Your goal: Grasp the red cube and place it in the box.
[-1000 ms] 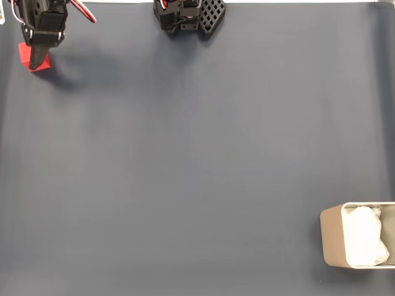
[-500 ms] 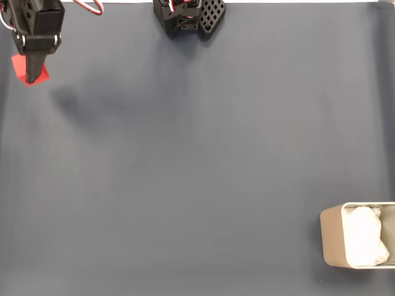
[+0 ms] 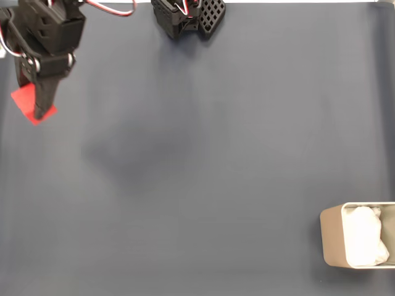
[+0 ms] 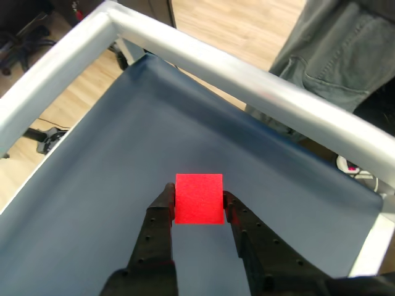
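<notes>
We see the red cube (image 4: pixel 199 198) clamped between the gripper (image 4: pixel 199 206)'s two black fingers (image 4: pixel 162 209), lifted off the blue-grey mat (image 3: pixel 203 154); in the fixed view it sits at about ten o'clock. We judge the grasp done and the carry in hand. Next we must swing toward the beige box (image 3: pixel 330 240) at four o'clock, well apart, and release over its white padding (image 3: pixel 365 237).

fixed: top-down, far | wrist: close, angled down | shared: red cube (image 3: pixel 24 98)
</notes>
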### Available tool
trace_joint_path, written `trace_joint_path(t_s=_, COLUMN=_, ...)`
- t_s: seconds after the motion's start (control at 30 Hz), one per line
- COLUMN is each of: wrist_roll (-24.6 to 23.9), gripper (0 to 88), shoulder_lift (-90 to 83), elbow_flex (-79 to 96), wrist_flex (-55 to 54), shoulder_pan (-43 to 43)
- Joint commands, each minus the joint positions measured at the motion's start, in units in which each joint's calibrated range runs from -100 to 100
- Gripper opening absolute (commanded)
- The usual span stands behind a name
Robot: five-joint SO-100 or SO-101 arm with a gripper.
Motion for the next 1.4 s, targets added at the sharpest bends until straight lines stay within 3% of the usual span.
trace_joint_path(t_s=0.0, wrist_roll=-0.15, gripper=0.0, shoulder_lift=-3.03, elbow_flex=-6.14, wrist_flex=0.84, shoulder_pan=-4.52)
trace_joint_path(t_s=1.1, wrist_roll=0.83, gripper=0.0, shoulder_lift=-7.71, elbow_flex=-9.52, wrist_flex=0.34, shoulder_pan=-45.64)
trace_joint_path(t_s=1.37, wrist_roll=1.95, gripper=0.0, shoulder_lift=-7.54, elbow_flex=-6.96, wrist_flex=-4.66, shoulder_pan=-53.45)
